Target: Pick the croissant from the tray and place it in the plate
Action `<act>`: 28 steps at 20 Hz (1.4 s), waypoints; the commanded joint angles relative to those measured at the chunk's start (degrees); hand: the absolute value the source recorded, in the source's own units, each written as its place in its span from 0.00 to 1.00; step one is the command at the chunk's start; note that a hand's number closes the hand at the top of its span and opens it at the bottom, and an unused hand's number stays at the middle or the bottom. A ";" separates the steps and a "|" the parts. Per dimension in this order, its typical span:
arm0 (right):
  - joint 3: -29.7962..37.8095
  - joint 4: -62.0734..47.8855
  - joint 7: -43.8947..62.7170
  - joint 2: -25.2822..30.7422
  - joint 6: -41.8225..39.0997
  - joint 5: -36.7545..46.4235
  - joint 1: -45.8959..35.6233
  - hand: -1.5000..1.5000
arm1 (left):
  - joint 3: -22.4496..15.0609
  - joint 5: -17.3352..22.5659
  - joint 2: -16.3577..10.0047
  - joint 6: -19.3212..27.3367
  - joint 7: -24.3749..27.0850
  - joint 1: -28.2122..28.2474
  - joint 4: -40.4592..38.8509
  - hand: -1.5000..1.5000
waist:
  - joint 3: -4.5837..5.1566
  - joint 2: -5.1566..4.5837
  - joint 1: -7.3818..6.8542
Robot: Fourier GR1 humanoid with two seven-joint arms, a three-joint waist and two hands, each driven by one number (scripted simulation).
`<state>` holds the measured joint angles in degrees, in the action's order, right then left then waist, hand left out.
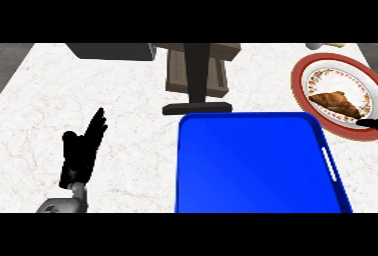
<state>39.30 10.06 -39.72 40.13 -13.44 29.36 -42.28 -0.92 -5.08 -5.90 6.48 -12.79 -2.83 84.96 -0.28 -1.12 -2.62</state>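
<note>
A golden-brown croissant [336, 102] lies on the red-rimmed white plate [310, 70] at the right of the counter. Just beside the croissant's lower right end, a black fingertip of my right hand [368, 121] shows at the view's right edge; the rest of that hand is out of view. The blue tray [255, 165] in the lower middle holds nothing. My left hand [83, 145] rests open on the counter at the left, fingers straight and pointing up, well apart from the tray.
A brown wooden block with a dark upright stand [198, 70] sits behind the tray. A dark grey box [111, 51] is at the back left. A pale object [325, 45] peeks in at the back right.
</note>
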 commanded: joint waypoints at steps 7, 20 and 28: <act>-1.00 -0.43 -2.06 1.65 1.60 0.69 3.04 0.00 | -0.85 -0.65 0.80 0.13 -0.35 0.20 0.04 0.50 | -0.08 -0.12 -0.32; 2.51 -1.28 -4.01 7.06 0.94 -2.52 7.07 0.00 | -1.33 -1.78 2.24 1.72 -0.41 -1.03 -0.68 0.50 | -0.26 -0.42 -0.25; 4.02 -2.03 -0.54 6.25 6.93 -3.72 7.39 0.00 | -0.74 -1.12 2.16 1.01 1.24 -1.44 -2.21 0.50 | -0.23 -0.55 -0.54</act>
<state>42.95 8.23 -40.58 47.11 -9.05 25.90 -35.72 -1.81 -6.22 -4.33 7.22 -12.99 -3.84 84.32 -0.50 -1.51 -3.15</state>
